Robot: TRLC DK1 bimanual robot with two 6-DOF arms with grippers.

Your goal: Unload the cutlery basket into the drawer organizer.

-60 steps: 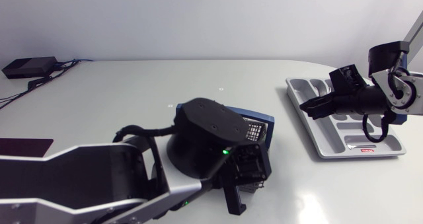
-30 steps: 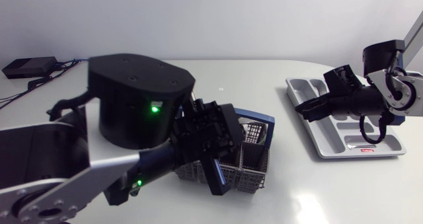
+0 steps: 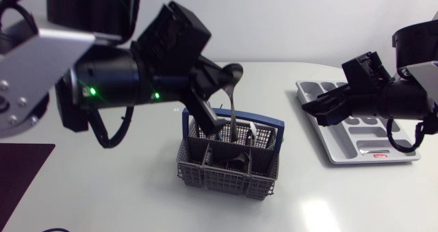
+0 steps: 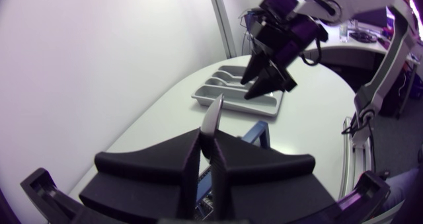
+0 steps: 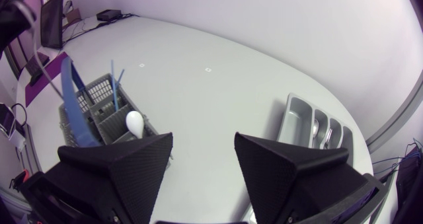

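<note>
A grey cutlery basket [image 3: 229, 165] with a blue handle [image 3: 205, 113] stands mid-table. My left gripper [image 3: 223, 99] hangs just above it, shut on a slim metal piece of cutlery [image 3: 233, 117] whose lower end reaches the basket's rim. In the left wrist view that cutlery [image 4: 212, 121] sticks out ahead between the closed fingers [image 4: 165, 159]. The grey drawer organizer [image 3: 342, 153] lies at the right with a few pieces in it. My right gripper [image 3: 321, 109] hovers open and empty over the organizer's near-left side. In the right wrist view, ahead of my right gripper [image 5: 201, 163], are the basket [image 5: 99, 98], a white spoon [image 5: 134, 123] in it, and the organizer [image 5: 294, 118].
A dark mat [image 3: 17, 167] lies at the table's left edge. Black boxes with cables [image 3: 31, 69] sit at the far left corner. Bare tabletop lies between basket and organizer.
My left arm has swung up and back from low over the basket, uncovering it, with the cutlery rising in its gripper. The right gripper has shifted sideways and up.
</note>
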